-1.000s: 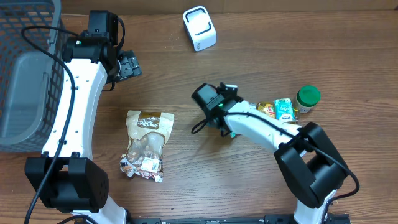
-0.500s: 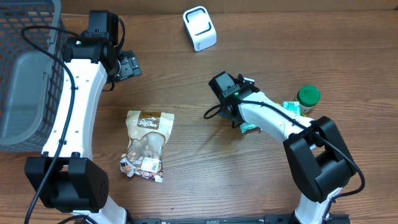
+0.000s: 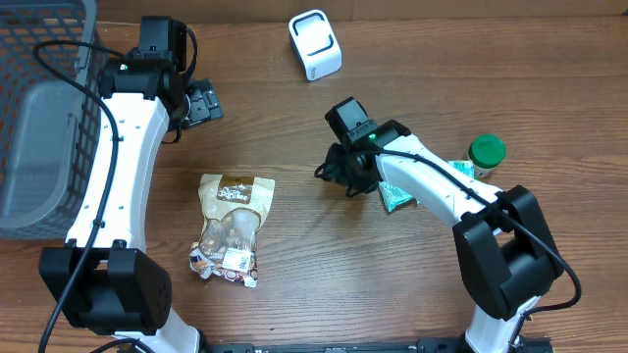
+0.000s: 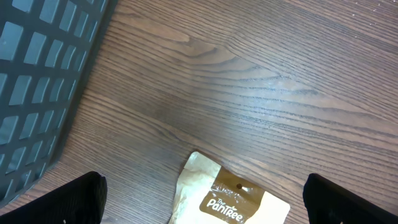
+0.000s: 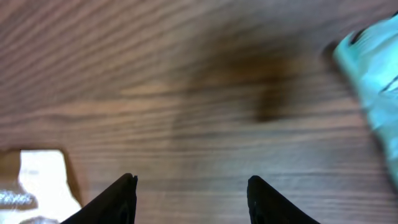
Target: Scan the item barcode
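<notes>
Two tools, both released and empty. The left tool (image 3: pixel 201 103) is hovering wide open near the far-left corner, beside the basket (image 3: pixel 29 39). The right tool (image 3: pixel 343 169) is hanging over bare wood at the middle of the table (image 3: pixel 314 294), its fingers (image 5: pixel 118 202) standing parted with nothing between them.

Item 1, packet (image 3: pixel 395 196), teal: lying flat just beside the right tool on its right-edge side, not touching the fingers.
Item 2, bag (image 3: pixel 234 226): lying flat left of centre, toward the near edge.
Which of the two the task is meaning I cannot tell; the packet is lying closest to a tool.
Scanner (image 3: pixel 315 44): standing at the middle of the far edge.

Handling, as a judgement: the right tool is needing to shift toward the right edge until the packet is sitting between its fingers. Pinching a thin margin is looking safest, leaving the printed face uncovered. The code itself is not showing, so turning the packet before the scanner is likely needed.

Room: open wood is running from the packet to the scanner. Other small packets are crowding the packet's right-edge side. The basket wall is closing off the left edge.
</notes>
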